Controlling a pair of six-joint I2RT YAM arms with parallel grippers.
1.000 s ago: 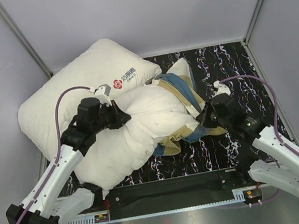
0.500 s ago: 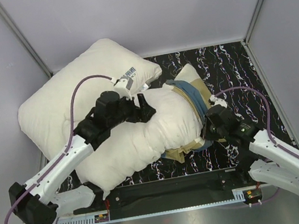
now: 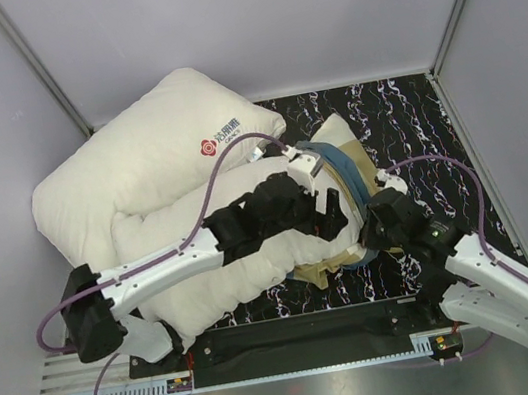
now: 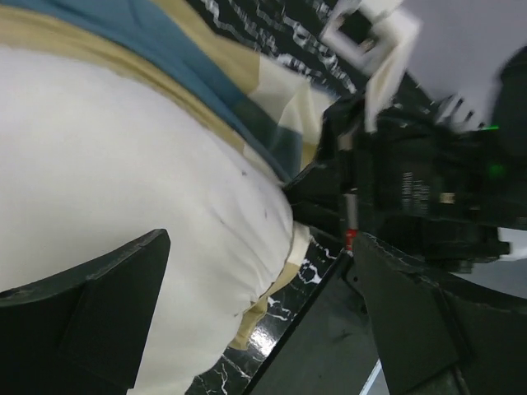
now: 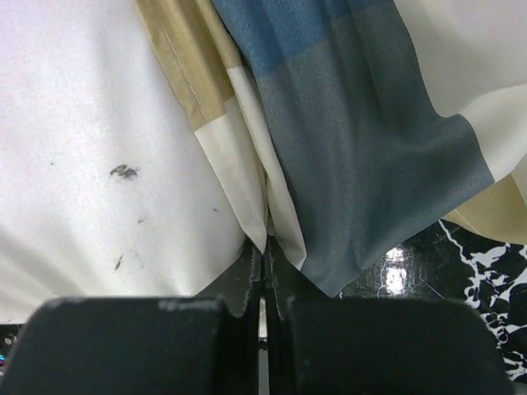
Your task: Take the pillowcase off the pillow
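The plain off-white pillow (image 3: 202, 248) lies across the black marbled table. The checked teal, tan and cream pillowcase (image 3: 340, 166) is bunched over its right end. My left gripper (image 3: 333, 214) reaches over the pillow to that end, and its jaws stand wide open with nothing between them. In the left wrist view the left gripper (image 4: 259, 247) straddles the pillow (image 4: 123, 164) where it meets the pillowcase (image 4: 165, 49). My right gripper (image 3: 369, 231) sits at the pillow's near right corner. The right gripper (image 5: 263, 251) is shut on a cream fold of the pillowcase (image 5: 354, 123), beside the pillow (image 5: 82, 123).
A second white pillow with a red logo (image 3: 136, 158) lies at the back left, against the plain one. The marbled table (image 3: 402, 113) shows at the right. Grey walls close in the left, back and right. A dark rail (image 3: 297, 334) runs along the near edge.
My left gripper has opened wide and swung right, from the pillow's left part to the pillowcase's edge. The right gripper has kept its hold and shifted slightly.
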